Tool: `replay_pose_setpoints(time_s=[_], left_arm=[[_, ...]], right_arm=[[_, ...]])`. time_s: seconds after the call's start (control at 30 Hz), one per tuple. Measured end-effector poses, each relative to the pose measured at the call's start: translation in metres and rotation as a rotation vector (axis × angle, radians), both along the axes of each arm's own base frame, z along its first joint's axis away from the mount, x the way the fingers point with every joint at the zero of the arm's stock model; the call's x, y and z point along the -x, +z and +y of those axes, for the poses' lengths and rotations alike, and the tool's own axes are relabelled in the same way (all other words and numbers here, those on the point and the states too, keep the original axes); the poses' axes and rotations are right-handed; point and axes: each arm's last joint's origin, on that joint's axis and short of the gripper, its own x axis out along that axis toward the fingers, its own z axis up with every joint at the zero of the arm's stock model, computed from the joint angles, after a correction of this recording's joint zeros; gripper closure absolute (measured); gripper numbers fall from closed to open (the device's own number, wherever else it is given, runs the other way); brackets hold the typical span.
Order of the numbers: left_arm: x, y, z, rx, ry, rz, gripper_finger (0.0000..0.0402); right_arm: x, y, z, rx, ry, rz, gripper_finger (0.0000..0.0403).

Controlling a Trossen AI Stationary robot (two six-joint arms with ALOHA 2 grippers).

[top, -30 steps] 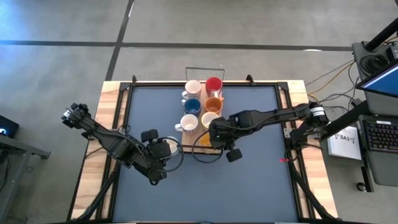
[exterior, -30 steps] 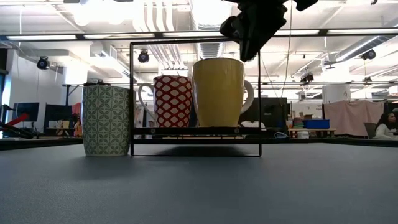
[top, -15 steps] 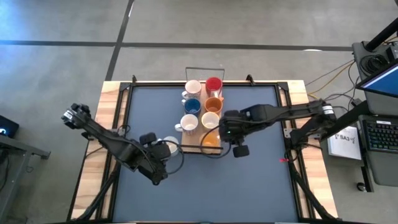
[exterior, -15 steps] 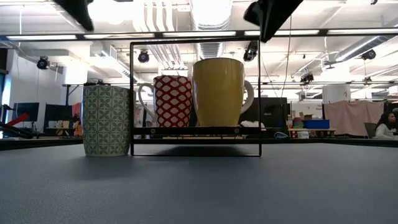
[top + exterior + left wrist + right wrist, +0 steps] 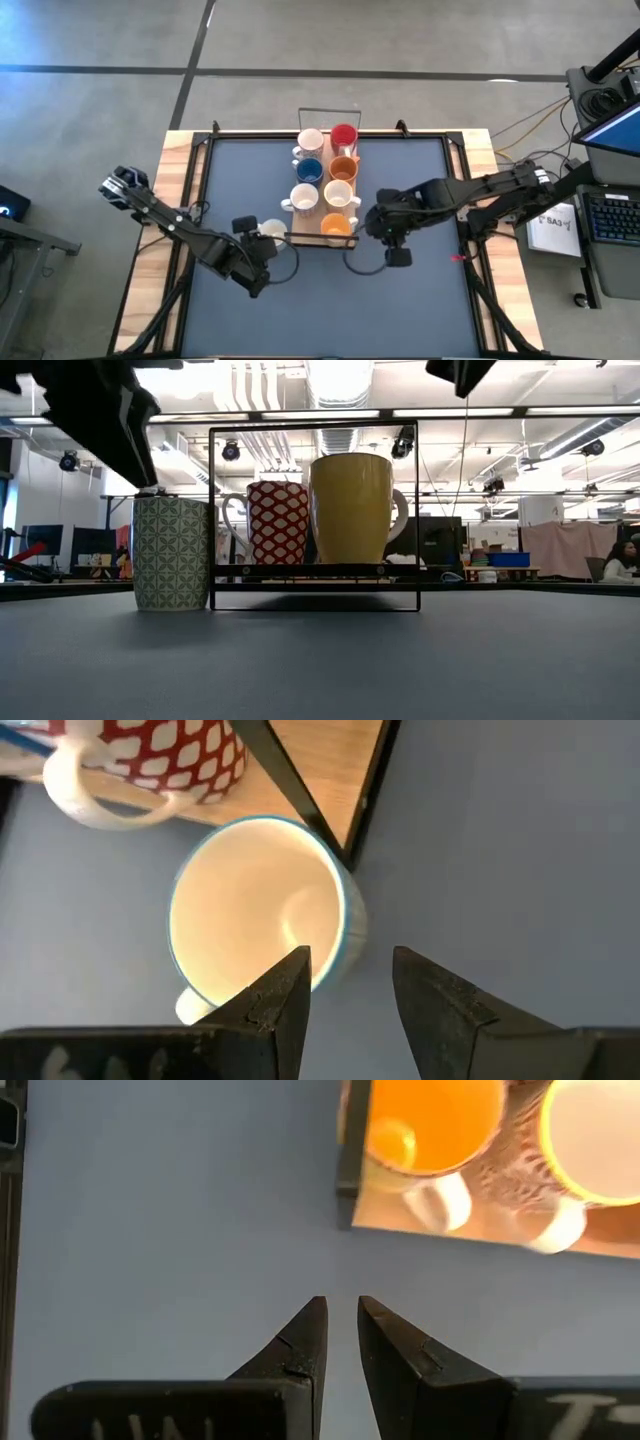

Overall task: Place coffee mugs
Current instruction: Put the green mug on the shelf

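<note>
The left gripper's (image 5: 350, 985) spread fingers hang over the white mug's (image 5: 258, 910) rim beside the tray (image 5: 310, 215) mid-counter; they should straddle its wall squarely. The right gripper (image 5: 340, 1340), fingers narrowly parted, holds nothing.

in the low view the yellow mug (image 5: 350, 508) hides the mugs behind it.

The right gripper (image 5: 385, 238) has drawn back to the right, away from the tray (image 5: 305, 238), leaving the orange-yellow mug (image 5: 338, 226) standing at its near end. The left gripper (image 5: 262, 243) has moved in over the green-patterned mug (image 5: 270, 231) beside the tray's near left corner.
</note>
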Motion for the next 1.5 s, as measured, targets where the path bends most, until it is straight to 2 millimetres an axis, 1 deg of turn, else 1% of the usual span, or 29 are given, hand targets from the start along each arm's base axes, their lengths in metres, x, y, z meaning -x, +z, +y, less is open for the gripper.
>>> replay_pose_setpoints(time_s=[0.23,0.37,0.47,0.63,0.83,0.93,1.03,1.2,1.37,1.5], left_arm=[[-0.002,-0.007,0.007,-0.046,-0.049,0.028,0.0276],[-0.008,-0.008,0.012,-0.023,-0.086,0.043,0.0276],[-0.010,-0.008,0.016,-0.022,-0.083,0.052,0.0283],[-0.011,-0.010,0.019,0.029,-0.095,0.080,0.0326],[-0.011,-0.018,0.023,0.033,-0.088,0.080,0.0381],[-0.011,-0.019,0.024,0.037,-0.086,0.080,0.0396],[-0.012,-0.020,0.026,0.064,-0.091,0.088,0.0397],[-0.011,-0.016,0.027,0.096,-0.095,0.088,0.0399],[-0.005,-0.005,0.032,0.135,-0.100,0.064,0.0400],[-0.004,0.003,0.040,0.130,-0.079,0.022,0.0401]], right_arm=[[0.004,-0.009,0.012,-0.005,0.011,0.033,0.0353],[0.005,-0.009,0.016,-0.011,0.008,0.037,0.0353],[0.006,-0.009,0.020,-0.010,0.020,0.037,0.0353],[0.007,-0.009,0.023,0.002,0.016,0.032,0.0353],[0.008,-0.009,0.024,0.007,0.012,0.030,0.0353],[0.008,-0.009,0.023,0.011,0.010,0.028,0.0353],[0.008,-0.009,0.023,0.027,0.003,0.023,0.0353],[0.007,-0.009,0.023,0.028,0.002,0.022,0.0353],[0.007,-0.009,0.023,0.025,-0.006,0.022,0.0353],[0.007,-0.009,0.023,0.025,-0.006,0.022,0.0353]])
